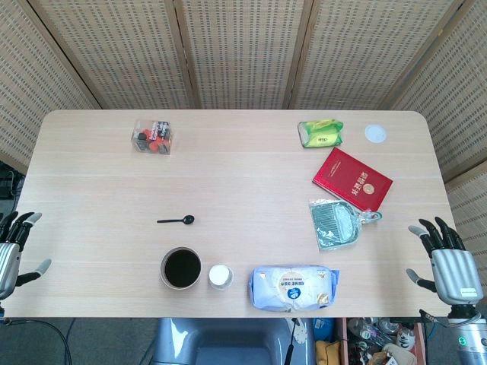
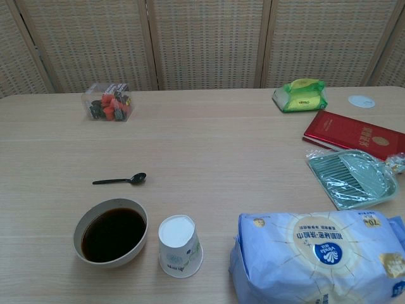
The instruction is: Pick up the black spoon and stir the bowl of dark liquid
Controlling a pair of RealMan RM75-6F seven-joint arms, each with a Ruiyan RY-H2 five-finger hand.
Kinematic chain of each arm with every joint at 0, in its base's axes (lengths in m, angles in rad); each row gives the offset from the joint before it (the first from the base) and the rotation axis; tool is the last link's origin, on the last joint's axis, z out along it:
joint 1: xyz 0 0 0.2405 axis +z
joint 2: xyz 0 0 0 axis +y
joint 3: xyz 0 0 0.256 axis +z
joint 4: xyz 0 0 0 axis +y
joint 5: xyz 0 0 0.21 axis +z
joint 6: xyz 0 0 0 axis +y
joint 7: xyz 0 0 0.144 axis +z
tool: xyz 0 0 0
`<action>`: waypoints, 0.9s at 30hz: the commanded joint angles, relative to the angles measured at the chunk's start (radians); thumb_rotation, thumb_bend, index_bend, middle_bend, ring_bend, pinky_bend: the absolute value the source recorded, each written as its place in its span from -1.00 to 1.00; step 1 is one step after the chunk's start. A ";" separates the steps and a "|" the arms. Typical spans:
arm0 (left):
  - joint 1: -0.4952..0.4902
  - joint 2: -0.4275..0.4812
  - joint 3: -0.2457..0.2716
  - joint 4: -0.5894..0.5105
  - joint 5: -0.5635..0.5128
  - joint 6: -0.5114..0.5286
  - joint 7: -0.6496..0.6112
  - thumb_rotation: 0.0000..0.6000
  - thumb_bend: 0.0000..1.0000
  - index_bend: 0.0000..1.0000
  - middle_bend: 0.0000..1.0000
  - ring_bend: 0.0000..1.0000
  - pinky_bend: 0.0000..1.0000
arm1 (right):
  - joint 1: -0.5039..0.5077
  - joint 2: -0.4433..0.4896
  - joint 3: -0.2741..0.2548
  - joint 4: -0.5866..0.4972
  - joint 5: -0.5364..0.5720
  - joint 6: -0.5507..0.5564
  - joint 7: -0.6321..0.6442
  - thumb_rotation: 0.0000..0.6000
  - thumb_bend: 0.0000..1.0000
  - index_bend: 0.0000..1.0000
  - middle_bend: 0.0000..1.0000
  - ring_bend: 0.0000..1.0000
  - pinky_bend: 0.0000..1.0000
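Left hand [image 1: 14, 247] off table's [image 1: 243, 163] left edge, fingers spread, holding nothing. Right hand [image 1: 449, 262] off right edge, likewise splayed, touching nothing. Bowl of dark liquid [image 1: 181, 268] at near edge, white paper cup [image 1: 221, 277] just beside at 3 o'clock, blue-white bag [image 1: 294, 287] further right. Black spoon [image 1: 176, 220] lying flat at bowl's 12 o'clock, apart from it, handle pointing left. Bare wood around spoon. Green dustpan [image 1: 335, 223], red book [image 1: 352, 179] right. Far: snack box [image 1: 152, 137], green pack [image 1: 320, 133], white lid [image 1: 375, 134].
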 commanded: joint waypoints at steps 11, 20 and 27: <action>0.001 0.001 0.001 0.000 0.006 0.004 -0.003 1.00 -0.56 -0.74 -0.69 -0.85 -1.00 | -0.004 -0.005 0.001 0.005 -0.006 0.013 0.005 1.00 -0.63 -0.48 -0.56 -0.87 -0.62; -0.019 -0.006 -0.007 0.005 -0.003 -0.026 0.011 1.00 -0.56 -0.74 -0.69 -0.85 -1.00 | -0.007 -0.009 0.003 0.012 0.003 0.013 0.009 1.00 -0.63 -0.48 -0.56 -0.87 -0.62; -0.082 -0.021 -0.025 0.016 -0.007 -0.104 0.044 1.00 -0.56 -0.74 -0.70 -0.85 -1.00 | -0.010 -0.005 0.003 0.006 0.010 0.012 0.000 1.00 -0.63 -0.48 -0.56 -0.87 -0.62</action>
